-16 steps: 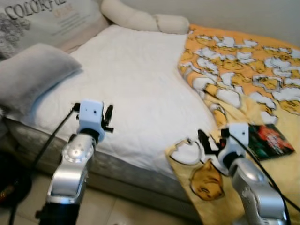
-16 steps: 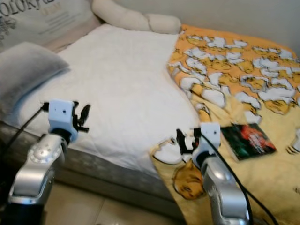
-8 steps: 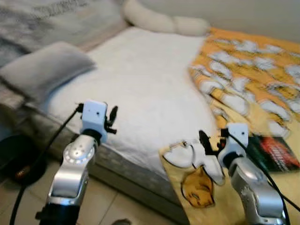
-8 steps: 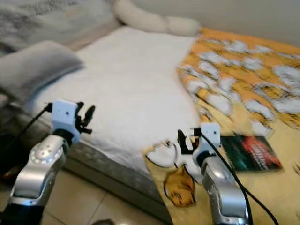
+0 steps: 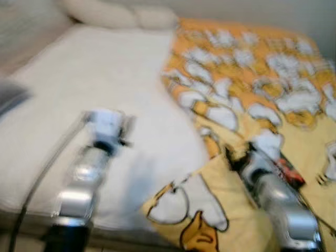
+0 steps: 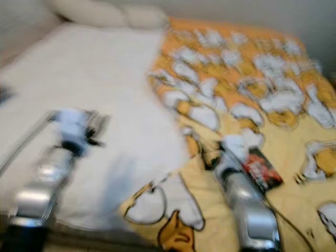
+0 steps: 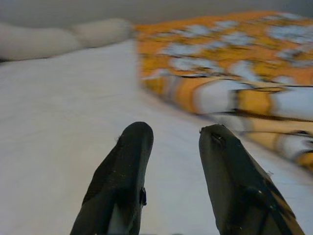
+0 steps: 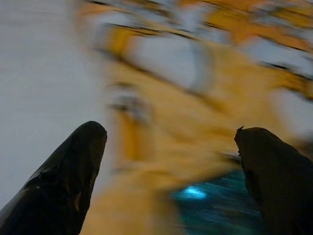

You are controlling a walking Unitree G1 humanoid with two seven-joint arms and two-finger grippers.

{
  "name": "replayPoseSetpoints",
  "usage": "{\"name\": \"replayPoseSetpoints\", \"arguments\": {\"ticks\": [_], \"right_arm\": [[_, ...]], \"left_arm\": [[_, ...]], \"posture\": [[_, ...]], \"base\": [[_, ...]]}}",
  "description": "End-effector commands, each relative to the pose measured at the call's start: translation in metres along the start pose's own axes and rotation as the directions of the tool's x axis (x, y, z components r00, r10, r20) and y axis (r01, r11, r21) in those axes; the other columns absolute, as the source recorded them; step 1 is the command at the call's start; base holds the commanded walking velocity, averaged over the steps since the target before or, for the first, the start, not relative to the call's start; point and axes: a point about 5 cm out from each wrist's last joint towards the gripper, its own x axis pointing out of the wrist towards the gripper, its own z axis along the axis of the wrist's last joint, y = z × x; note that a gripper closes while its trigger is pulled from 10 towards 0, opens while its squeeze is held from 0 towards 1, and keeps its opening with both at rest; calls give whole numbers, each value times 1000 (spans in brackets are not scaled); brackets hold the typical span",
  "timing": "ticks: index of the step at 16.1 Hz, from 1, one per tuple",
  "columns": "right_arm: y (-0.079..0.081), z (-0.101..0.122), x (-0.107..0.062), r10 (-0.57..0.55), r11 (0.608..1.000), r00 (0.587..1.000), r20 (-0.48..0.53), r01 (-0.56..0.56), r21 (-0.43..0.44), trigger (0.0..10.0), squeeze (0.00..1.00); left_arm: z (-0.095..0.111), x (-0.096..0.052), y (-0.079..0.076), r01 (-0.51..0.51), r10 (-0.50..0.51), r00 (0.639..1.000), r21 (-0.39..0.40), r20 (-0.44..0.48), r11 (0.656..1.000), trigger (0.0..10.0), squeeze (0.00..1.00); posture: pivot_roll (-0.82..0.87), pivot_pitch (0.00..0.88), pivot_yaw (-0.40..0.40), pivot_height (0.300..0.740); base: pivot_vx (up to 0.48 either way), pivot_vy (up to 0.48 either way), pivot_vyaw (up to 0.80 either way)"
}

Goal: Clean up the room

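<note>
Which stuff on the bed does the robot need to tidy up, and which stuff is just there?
For the tidying:
- book, lying on the blanket right by the right gripper
- yellow cartoon blanket, rumpled over one side of the bed
- right gripper, fingers open

Just there:
- white mattress cover
- long cream pillow at the head of the bed
- left gripper, open over the white cover, holding nothing

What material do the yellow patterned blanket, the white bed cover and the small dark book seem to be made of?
The yellow patterned blanket looks like soft matte fabric: it folds and drapes over the bed edge. The white bed cover also seems a matte textile, but blur hides its weave. The book seems to have a glossy printed cover, probably paper or card; a bright glint shows in the right wrist view.
</note>
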Motion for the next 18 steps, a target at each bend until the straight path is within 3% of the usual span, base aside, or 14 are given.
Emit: {"name": "replayPoseSetpoints", "arguments": {"ticks": [1, 4, 6, 8, 13, 18], "right_arm": [[10, 0, 0, 29, 1000, 1000, 2, -29, 8, 10000, 0], [10, -3, -2, 19, 999, 1000, -7, -19, 32, 10000, 0], [9, -4, -3, 9, 999, 1000, -18, -8, 34, 10000, 0], [9, -3, -3, 11, 999, 1000, -13, -10, 31, 10000, 0], [10, 0, 1, 42, 999, 999, -15, -42, 13, 10000, 0], [-2, 3, 9, 33, 999, 999, -41, -33, 2, 10000, 0]], "left_arm": [[-3, -6, 13, -35, 35, 999, 17, -19, 999, 10000, 0], [-4, -6, 10, -15, 15, 1000, 12, -22, 1000, 10000, 0], [-4, -6, 9, -23, 25, 999, 43, -32, 999, 10000, 0], [-5, -5, 10, -28, 30, 999, 36, -38, 999, 10000, 0], [-3, -3, 12, -73, 73, 996, -6, -43, 997, 10000, 0], [-6, -1, 9, -87, 86, 994, -20, -64, 996, 10000, 0]], "posture": [[19, 0, -5, 740], [16, 0, -1, 740], [14, 0, 0, 740], [13, 0, 1, 740], [17, 0, -2, 740], [14, 0, -1, 740]], "base": [[0, 0, 0], [0, 289, 0], [0, 0, -800], [0, -480, 0], [0, 0, 0], [0, 0, 0]]}}
